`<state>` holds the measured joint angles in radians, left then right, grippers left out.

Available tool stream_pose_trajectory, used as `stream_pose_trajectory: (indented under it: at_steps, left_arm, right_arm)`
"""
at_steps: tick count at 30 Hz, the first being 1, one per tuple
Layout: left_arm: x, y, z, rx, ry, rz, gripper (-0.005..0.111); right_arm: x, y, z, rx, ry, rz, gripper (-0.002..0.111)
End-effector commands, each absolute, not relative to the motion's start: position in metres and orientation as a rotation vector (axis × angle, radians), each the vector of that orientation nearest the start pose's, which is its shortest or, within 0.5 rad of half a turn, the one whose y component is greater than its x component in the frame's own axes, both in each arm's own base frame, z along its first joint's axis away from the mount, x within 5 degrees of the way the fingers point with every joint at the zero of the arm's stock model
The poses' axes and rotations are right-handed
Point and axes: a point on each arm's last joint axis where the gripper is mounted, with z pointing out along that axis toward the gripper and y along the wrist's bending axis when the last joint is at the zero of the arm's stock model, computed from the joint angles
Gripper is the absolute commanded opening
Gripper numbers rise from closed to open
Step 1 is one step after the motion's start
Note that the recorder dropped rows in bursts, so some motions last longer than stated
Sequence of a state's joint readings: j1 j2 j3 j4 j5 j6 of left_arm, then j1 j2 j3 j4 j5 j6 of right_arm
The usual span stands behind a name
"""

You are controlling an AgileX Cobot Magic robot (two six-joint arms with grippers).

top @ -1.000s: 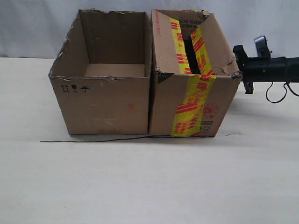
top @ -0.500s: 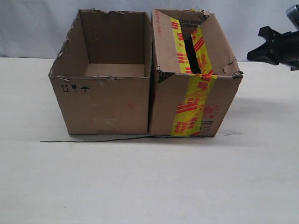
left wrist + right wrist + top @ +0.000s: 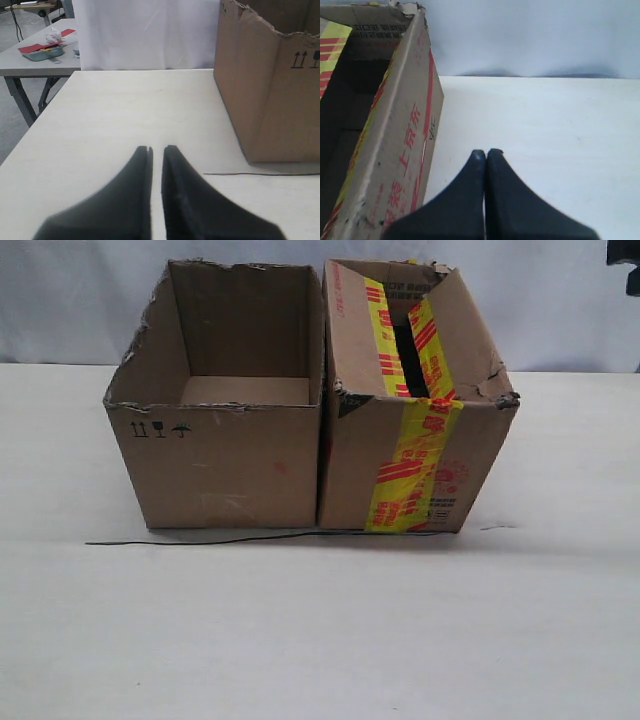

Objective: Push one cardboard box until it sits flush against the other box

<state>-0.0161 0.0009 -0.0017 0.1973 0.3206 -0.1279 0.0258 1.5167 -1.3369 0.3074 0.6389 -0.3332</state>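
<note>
Right wrist view: black right gripper (image 3: 486, 152) is seen w/ fingers pressed together, nothing held, raised up and well to the right of the brown cardboard box wrapped w/ yellow-and-red tape (image 3: 395, 140). Left wrist view: black left gripper (image 3: 156, 148) is seen nearly closed, a thin slit btwn fingers, empty, over the pale tabletop (image 3: 125, 100), apart from the plain brown cardboard box w/ ragged torn rim (image 3: 270, 100). Ext. view: both boxes are set side by side, adjoining walls touching; a thin black wire (image 3: 200, 540) is laid along their front.
</note>
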Motion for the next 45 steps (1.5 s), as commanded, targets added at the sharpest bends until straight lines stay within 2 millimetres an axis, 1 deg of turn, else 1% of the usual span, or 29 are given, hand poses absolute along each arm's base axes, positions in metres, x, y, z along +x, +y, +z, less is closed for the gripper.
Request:
stream_pose_trajectory:
  at_steps: [1, 6, 10, 13, 15, 20, 23, 25, 29, 31, 33, 36, 39, 43, 45]
  left_arm:
    - [0.054, 0.004, 0.186, 0.027, 1.787, 0.074, 0.000]
    - [0.054, 0.004, 0.186, 0.027, 1.787, 0.074, 0.000]
    - [0.054, 0.004, 0.186, 0.027, 1.787, 0.074, 0.000]
    - [0.054, 0.004, 0.186, 0.027, 1.787, 0.074, 0.000]
    - [0.054, 0.004, 0.186, 0.027, 1.787, 0.074, 0.000]
    - [0.054, 0.004, 0.186, 0.027, 1.787, 0.074, 0.000]
    - [0.054, 0.004, 0.186, 0.027, 1.787, 0.074, 0.000]
    - [0.054, 0.004, 0.186, 0.027, 1.787, 0.074, 0.000]
    - [0.054, 0.004, 0.186, 0.027, 1.787, 0.074, 0.000]
    - [0.054, 0.004, 0.186, 0.027, 1.787, 0.074, 0.000]
    - [0.054, 0.004, 0.186, 0.027, 1.787, 0.074, 0.000]
    - [0.054, 0.004, 0.186, 0.027, 1.787, 0.074, 0.000]
    - [0.054, 0.004, 0.186, 0.027, 1.787, 0.074, 0.000]
    - [0.054, 0.004, 0.186, 0.027, 1.787, 0.074, 0.000]
    - [0.054, 0.004, 0.186, 0.027, 1.787, 0.074, 0.000]
  right_arm:
    - [0.299, 0.045, 0.370, -0.272, 2.183, 0.060, 0.000]
    - [0.245, 0.067, 0.375, -0.362, 2.136, 0.063, 0.000]
    - [0.201, 0.073, 0.367, -0.416, 2.107, 0.119, 0.000]
    - [0.170, 0.068, 0.362, -0.433, 2.073, 0.154, 0.000]
    - [0.153, 0.062, 0.359, -0.425, 2.054, 0.168, 0.000]
    - [0.101, 0.038, 0.359, -0.392, 1.954, 0.190, 0.000]
    - [0.075, 0.028, 0.351, -0.370, 1.896, 0.220, 0.000]
    - [0.058, 0.022, 0.340, -0.351, 1.867, 0.265, 0.000]
    - [0.039, 0.017, 0.312, -0.386, 1.823, 0.287, 0.000]
    - [0.034, 0.016, 0.299, -0.392, 1.787, 0.309, 0.000]
    - [0.032, 0.018, 0.290, -0.392, 1.732, 0.332, 0.000]
    - [0.037, 0.020, 0.275, -0.453, 1.641, 0.279, 0.000]
    - [0.045, 0.023, 0.260, -0.451, 1.573, 0.254, 0.000]
    - [0.050, 0.024, 0.240, -0.455, 1.611, 0.252, 0.000]
    - [0.050, 0.025, 0.234, -0.460, 1.630, 0.251, 0.000]
